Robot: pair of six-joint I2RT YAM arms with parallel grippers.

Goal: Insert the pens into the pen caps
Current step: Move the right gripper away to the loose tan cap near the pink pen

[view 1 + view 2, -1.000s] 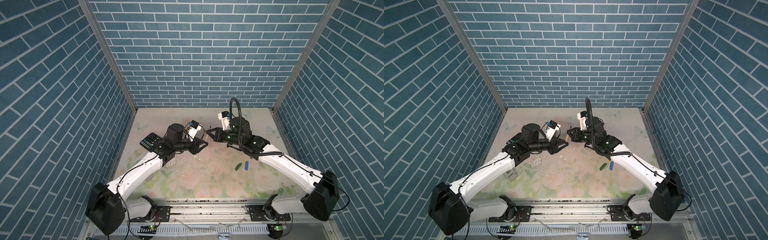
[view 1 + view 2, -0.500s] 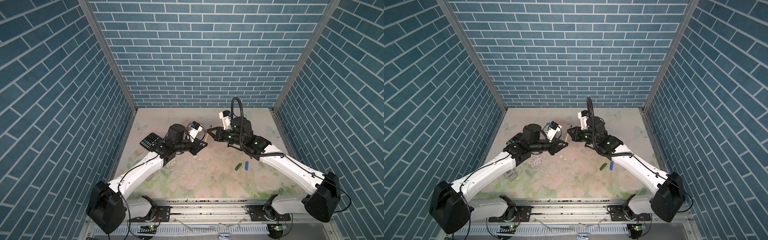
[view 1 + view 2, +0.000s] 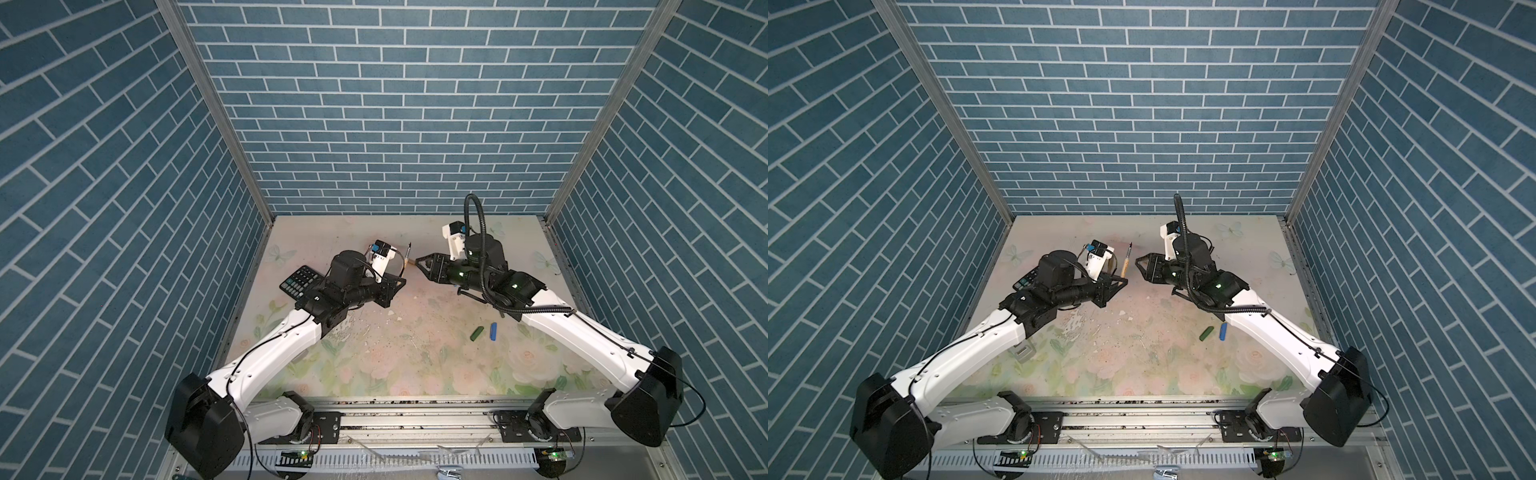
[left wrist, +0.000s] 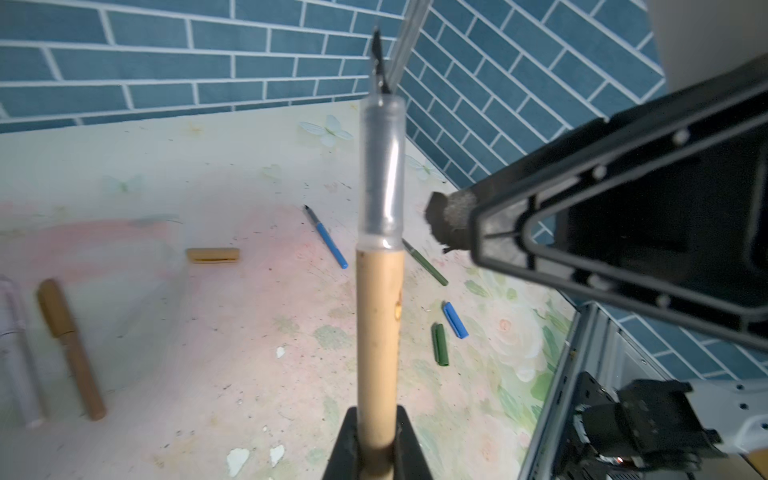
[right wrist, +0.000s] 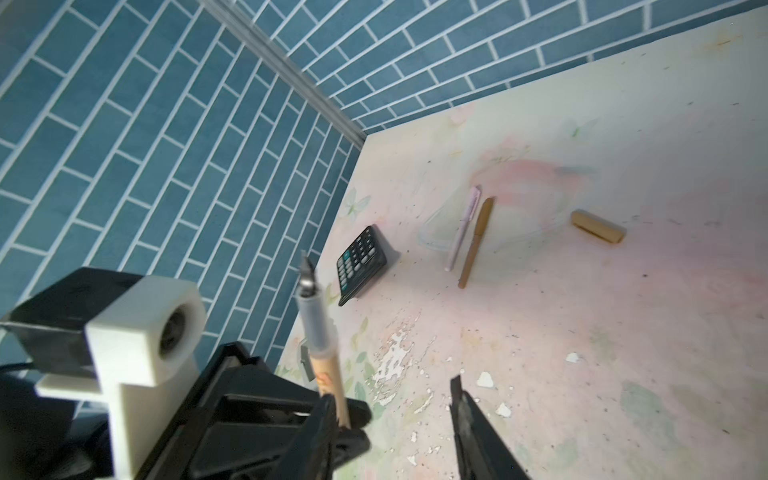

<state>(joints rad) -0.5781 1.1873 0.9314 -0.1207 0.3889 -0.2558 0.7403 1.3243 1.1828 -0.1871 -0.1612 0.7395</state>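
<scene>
Pen (image 4: 380,316), gold-brown, stands nib-up, clamped in the left pincer (image 4: 376,436). The right pincer (image 3: 1140,268) waits at its three o'clock in a top view, jaws apart and empty. It should fetch the matching gold-brown cap (image 4: 212,254) from the counter (image 4: 208,374), then push it squarely over the nib.

left gripper (image 4: 376,432): jaws go from part-open to clamped on gold-brown pen (image 4: 380,316) | right gripper (image 5: 392,390): jaws go from closed to spread, releasing it | pen: now upright in left grip alone
</scene>
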